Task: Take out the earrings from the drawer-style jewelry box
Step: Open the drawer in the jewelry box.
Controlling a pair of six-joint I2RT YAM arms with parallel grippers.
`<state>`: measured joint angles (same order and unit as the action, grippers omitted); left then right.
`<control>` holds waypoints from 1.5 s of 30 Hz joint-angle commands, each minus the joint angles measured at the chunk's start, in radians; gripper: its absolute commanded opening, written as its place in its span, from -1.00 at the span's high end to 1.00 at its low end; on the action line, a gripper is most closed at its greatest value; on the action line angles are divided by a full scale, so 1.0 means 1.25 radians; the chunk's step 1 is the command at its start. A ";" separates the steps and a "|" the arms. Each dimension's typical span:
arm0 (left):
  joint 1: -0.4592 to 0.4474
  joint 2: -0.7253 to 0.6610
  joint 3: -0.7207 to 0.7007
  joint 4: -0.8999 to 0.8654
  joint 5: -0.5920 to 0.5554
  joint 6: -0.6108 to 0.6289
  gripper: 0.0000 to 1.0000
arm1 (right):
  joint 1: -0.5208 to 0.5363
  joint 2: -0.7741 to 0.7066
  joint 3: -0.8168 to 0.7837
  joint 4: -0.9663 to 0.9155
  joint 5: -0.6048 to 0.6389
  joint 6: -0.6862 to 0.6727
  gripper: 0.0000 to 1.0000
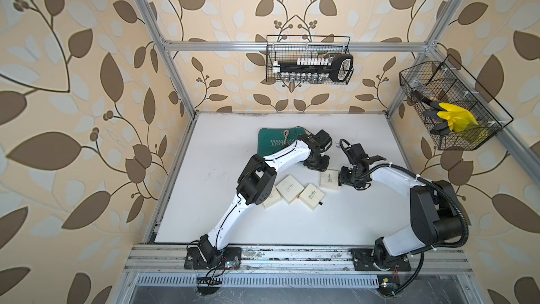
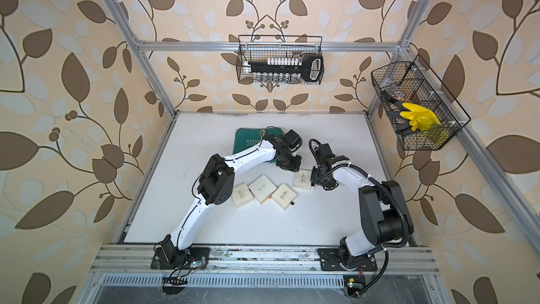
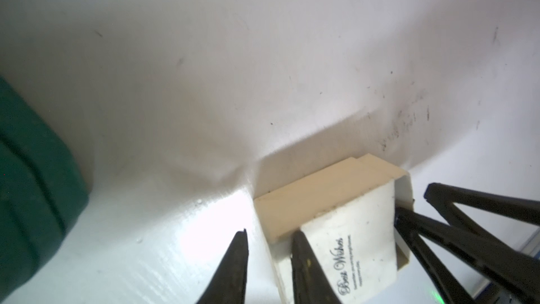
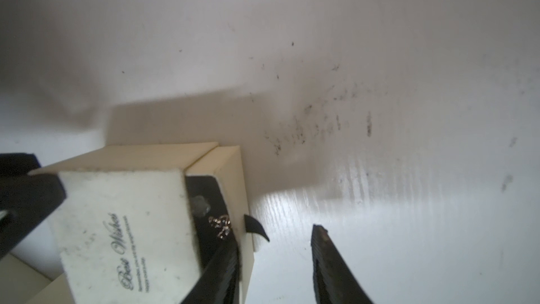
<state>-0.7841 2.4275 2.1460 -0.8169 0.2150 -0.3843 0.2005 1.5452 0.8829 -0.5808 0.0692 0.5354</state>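
The jewelry box [image 1: 330,181] stood partly opened on the bench [image 4: 380,83]: its drawer [image 4: 233,176] was slid out enough to bare the black lining, where the earrings [image 4: 220,226] lay glittering just inside the drawer's front wall. The left claw [image 3: 270,231] was pinched tight on a corner of the box's sleeve, seemingly steadying it. The right claw [image 4: 274,235] stood part open and held nothing, one finger inside the drawer beside the earrings, the other outside. Opening looked only partly done; lifting the earrings out remained.
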 commanded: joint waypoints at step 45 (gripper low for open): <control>-0.008 -0.042 0.020 -0.125 -0.068 0.034 0.08 | -0.047 -0.092 0.015 -0.062 0.035 -0.006 0.17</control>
<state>-0.7994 2.4252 2.1811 -0.8909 0.1276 -0.3424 0.1471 1.4654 0.8829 -0.6315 0.1154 0.5339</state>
